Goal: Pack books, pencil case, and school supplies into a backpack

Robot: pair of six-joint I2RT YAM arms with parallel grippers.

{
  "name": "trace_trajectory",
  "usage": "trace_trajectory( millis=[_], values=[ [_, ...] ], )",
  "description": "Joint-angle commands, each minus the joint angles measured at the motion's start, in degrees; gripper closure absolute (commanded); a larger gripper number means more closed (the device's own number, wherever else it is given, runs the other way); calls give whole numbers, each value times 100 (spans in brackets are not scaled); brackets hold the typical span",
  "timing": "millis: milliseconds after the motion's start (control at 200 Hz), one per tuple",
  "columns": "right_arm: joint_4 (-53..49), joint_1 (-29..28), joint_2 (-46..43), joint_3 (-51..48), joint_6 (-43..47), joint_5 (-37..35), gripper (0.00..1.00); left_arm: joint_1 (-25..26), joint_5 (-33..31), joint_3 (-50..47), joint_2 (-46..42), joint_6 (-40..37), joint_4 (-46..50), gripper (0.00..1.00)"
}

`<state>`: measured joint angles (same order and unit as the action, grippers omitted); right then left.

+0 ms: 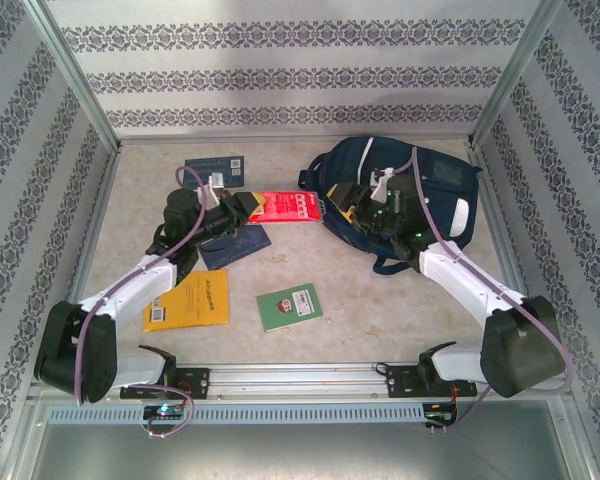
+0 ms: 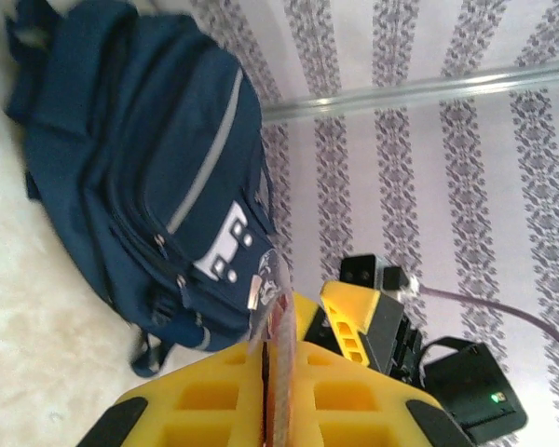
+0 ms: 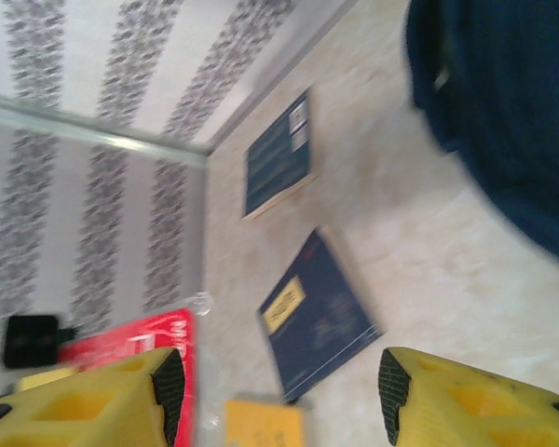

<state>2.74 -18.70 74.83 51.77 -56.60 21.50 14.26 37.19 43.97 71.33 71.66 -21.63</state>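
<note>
Left gripper (image 2: 272,363) tight on red packet (image 1: 294,207), edge-on

1. A pale mottled tabletop (image 1: 380,300) spreads beneath the left gripper (image 1: 242,208) and the right gripper (image 1: 335,210).
2. White wall panels (image 1: 280,60) with grey floral bands stand beyond and to either side of both grippers.
3. 2 metal corner posts (image 1: 75,70) rise beyond them.
4. A metal rail (image 1: 300,376) lies well behind them, a slotted strip (image 1: 300,411) just behind it.
</note>
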Motion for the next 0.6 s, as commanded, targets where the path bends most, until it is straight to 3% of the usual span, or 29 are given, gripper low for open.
trace_trajectory(
  millis=[0,315,600],
  values=[
    [-808,197,156,519,919,-790,43,-189,-230,392,-361,-905,1012,89],
    [-2118,820,2282,2795,2459,-831,49,-288,-263,691,-489,-1611,2011,90],
    [-2699,1250,3739,4116,2670,-135,57,-517,-10,483,-437,-1488,1757,90]
  ],
)
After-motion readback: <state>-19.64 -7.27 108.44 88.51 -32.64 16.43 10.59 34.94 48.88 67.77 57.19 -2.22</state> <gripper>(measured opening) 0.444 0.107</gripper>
